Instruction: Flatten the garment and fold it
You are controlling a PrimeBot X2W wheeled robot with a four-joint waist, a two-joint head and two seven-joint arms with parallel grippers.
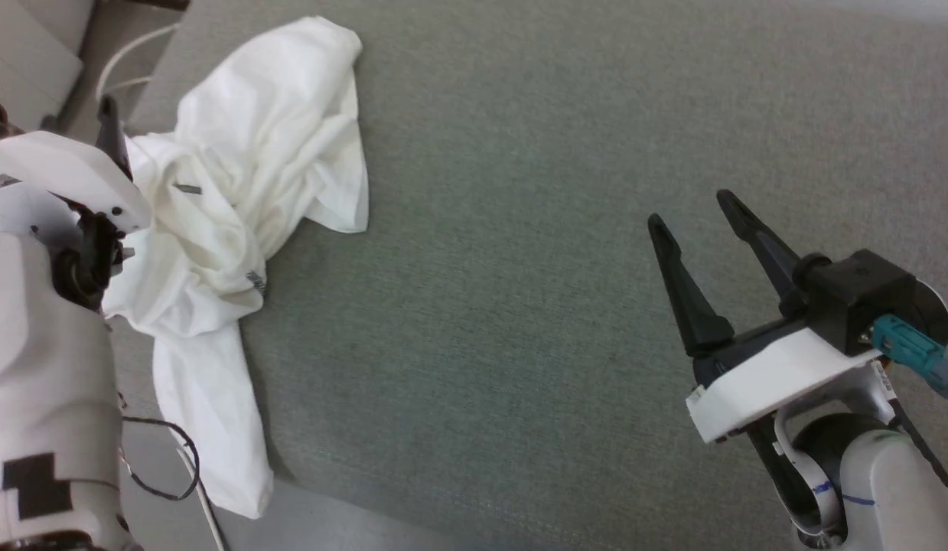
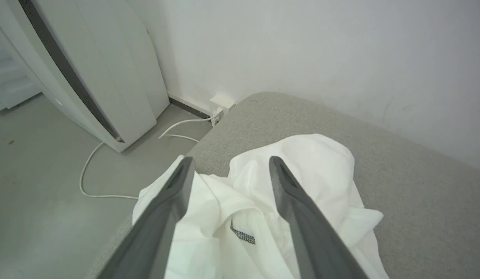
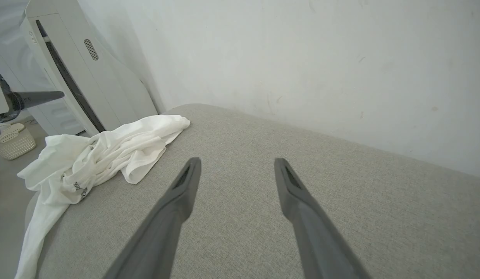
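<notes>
Fingers [image 2: 290, 209] (left) parted over garment [image 1: 236, 191], its length running near-to-far.

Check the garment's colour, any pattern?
Plain white garment, with small dark grey patterned stitching at a seam. Left wrist view shows it best.

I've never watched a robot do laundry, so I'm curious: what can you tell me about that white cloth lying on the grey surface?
The garment is white, thin-looking fabric, crumpled into a wrinkled heap and not yet flattened. A bit of dark patterned trim peeks out from its folds. It lies at the left edge of the grey upholstered surface, with one long part hanging down over that edge. The left gripper hangs open above it, seemingly not touching it.
</notes>
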